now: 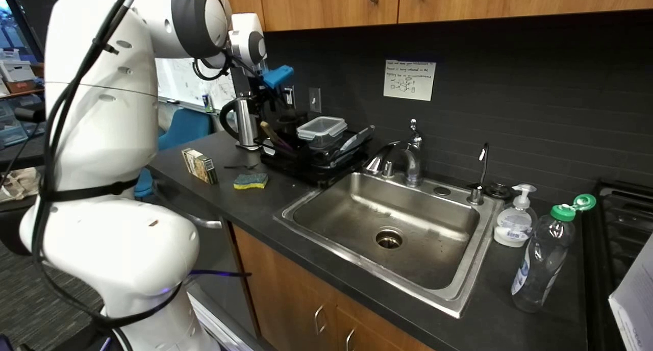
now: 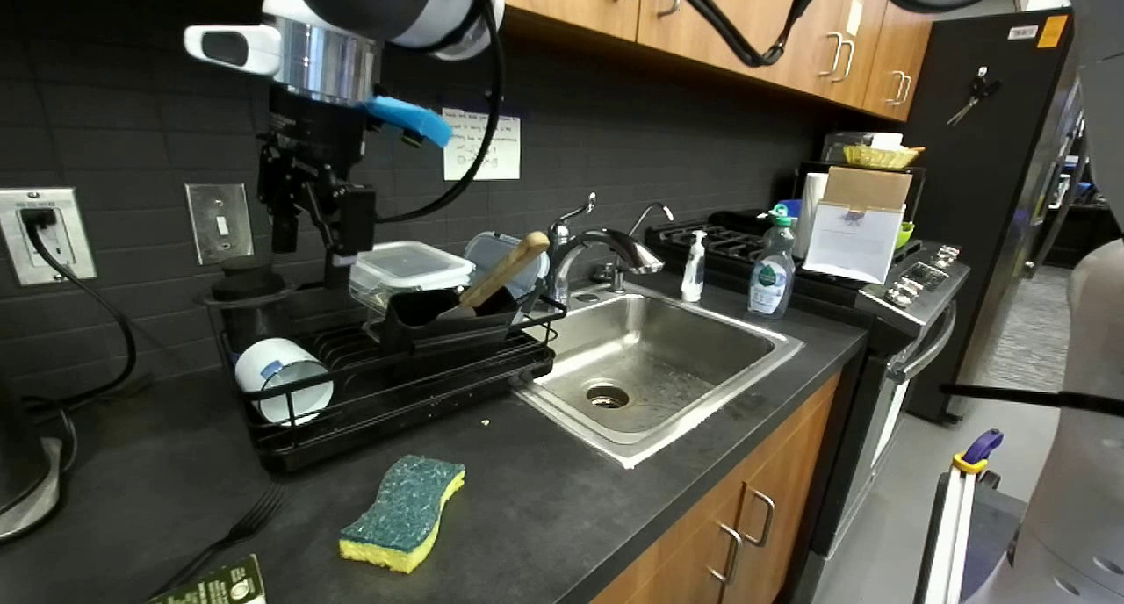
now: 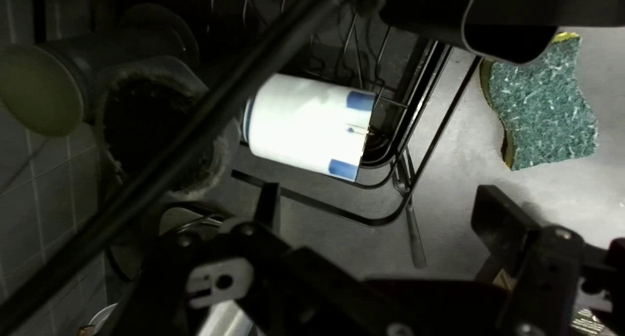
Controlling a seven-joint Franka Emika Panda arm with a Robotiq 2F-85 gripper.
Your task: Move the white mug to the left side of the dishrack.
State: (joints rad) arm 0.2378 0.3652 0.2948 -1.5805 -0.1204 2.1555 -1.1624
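Note:
The white mug [image 2: 274,369] lies on its side in the near end of the black dishrack [image 2: 421,418], its open mouth toward the counter front in this exterior view. In the wrist view the mug [image 3: 307,126], with blue patches, lies inside the wire rim of the dishrack [image 3: 337,211]. In an exterior view a small whitish part of the mug [image 1: 269,147] shows at the end of the dishrack [image 1: 293,170]. My gripper [image 2: 318,231] is above the rack, pointing down, apart from the mug. In the wrist view the gripper [image 3: 378,204] has its fingers wide apart with nothing between them.
A black holder with a wooden-handled utensil [image 2: 505,270], plastic containers [image 2: 411,266] and a dark lidded vessel [image 2: 250,301] crowd the rack. A sponge [image 2: 404,512], a fork [image 2: 250,521], a small box [image 1: 200,166] and a metal jug [image 1: 247,121] stand nearby. The steel sink [image 1: 331,254] adjoins.

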